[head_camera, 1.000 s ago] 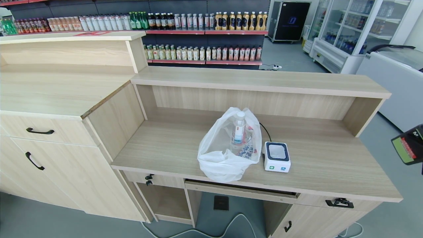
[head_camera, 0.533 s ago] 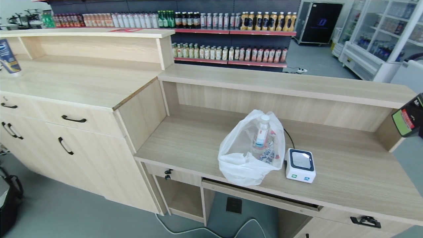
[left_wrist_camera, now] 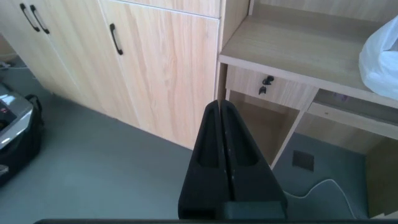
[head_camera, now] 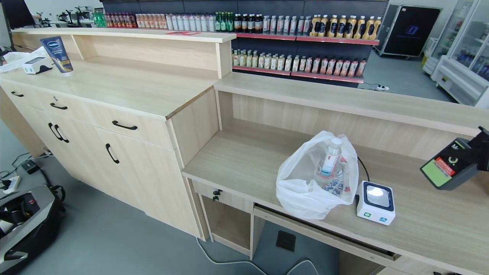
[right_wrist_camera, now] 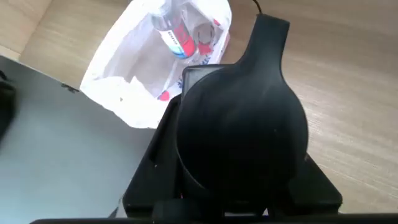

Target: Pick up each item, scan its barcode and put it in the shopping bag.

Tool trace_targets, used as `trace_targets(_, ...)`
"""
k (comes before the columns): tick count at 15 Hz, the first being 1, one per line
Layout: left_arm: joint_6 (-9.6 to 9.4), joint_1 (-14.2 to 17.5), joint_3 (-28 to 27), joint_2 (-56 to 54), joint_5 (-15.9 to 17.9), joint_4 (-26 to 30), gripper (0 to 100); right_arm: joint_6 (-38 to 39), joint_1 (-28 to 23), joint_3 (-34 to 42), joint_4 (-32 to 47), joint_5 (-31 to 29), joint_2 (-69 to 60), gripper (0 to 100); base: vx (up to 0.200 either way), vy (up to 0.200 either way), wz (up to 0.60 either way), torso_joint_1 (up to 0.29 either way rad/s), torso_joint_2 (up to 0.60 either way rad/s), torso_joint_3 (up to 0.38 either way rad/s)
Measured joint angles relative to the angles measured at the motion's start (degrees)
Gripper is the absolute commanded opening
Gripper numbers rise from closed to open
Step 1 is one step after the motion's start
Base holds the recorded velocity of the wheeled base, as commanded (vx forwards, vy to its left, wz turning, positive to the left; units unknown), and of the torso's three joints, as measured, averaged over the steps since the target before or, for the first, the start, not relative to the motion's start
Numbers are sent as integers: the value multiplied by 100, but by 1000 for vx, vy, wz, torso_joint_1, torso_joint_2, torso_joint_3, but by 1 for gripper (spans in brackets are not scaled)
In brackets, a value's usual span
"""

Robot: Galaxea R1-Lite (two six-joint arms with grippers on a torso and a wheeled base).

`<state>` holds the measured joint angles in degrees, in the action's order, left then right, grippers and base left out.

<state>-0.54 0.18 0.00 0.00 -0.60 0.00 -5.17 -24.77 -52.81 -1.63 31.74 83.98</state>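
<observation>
A white shopping bag (head_camera: 305, 191) sits open near the front edge of the low counter (head_camera: 244, 160), with a clear bottle (head_camera: 328, 164) standing upright inside it among other packaged goods. A small white scanner (head_camera: 375, 202) rests just beside the bag on its right, also close to the front edge, window facing up. Its black cable (head_camera: 362, 168) curls away behind the bag toward the back of the counter.

Over the right end of the counter, the right gripper (head_camera: 477, 152) holds a dark box (head_camera: 449, 170) with a green and red label. The box hangs tilted in the air, clear of the surface and well apart from the scanner. From the right wrist, the bag and bottle lie below and beyond the box.

The left gripper (left_wrist_camera: 219, 115) hangs high over the grey floor in front of the cabinet doors, off the counter's left front corner. Its fingers are pressed flat together with nothing between them.

On the taller counter (head_camera: 126, 86) to the left, a blue tube (head_camera: 57, 53) stands upright near the far left corner, beside a second white scanner (head_camera: 35, 65). Shelves of bottled drinks (head_camera: 298, 38) line the wall behind, and a grey and black machine stands on the floor at the left.
</observation>
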Motion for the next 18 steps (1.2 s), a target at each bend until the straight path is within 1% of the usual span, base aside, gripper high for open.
trace_targets(2,0,4,0,0,0,0,0,235,-152,-234,46,211,461,0,0,0,0,0,0,0)
trace_targets(5,0,6,0,0,0,0,0,607,-240,-769,49,717,1197,0,0,0,0,0,0,0)
trace_targets(8,2,6,0,0,2,0,0,612,-295,-1193,27,986,1864,0,0,0,0,0,0,0)
trace_targets(9,0,2,0,0,2,0,0,590,-299,-1326,24,1158,2065,0,0,0,0,0,0,0)
trace_targets(10,0,4,0,0,0,0,0,474,-328,-1425,5,1475,2244,0,0,0,0,0,0,0)
trace_targets(12,0,4,0,0,0,0,0,-219,-397,-1574,-13,1921,2586,0,0,0,0,0,0,0)
trace_targets(15,0,9,0,0,0,0,0,-983,-428,-1640,-11,2046,2999,0,0,0,0,0,0,0)
trace_targets(18,0,6,0,0,0,0,0,-1201,-419,-1615,-9,2283,3296,0,0,0,0,0,0,0)
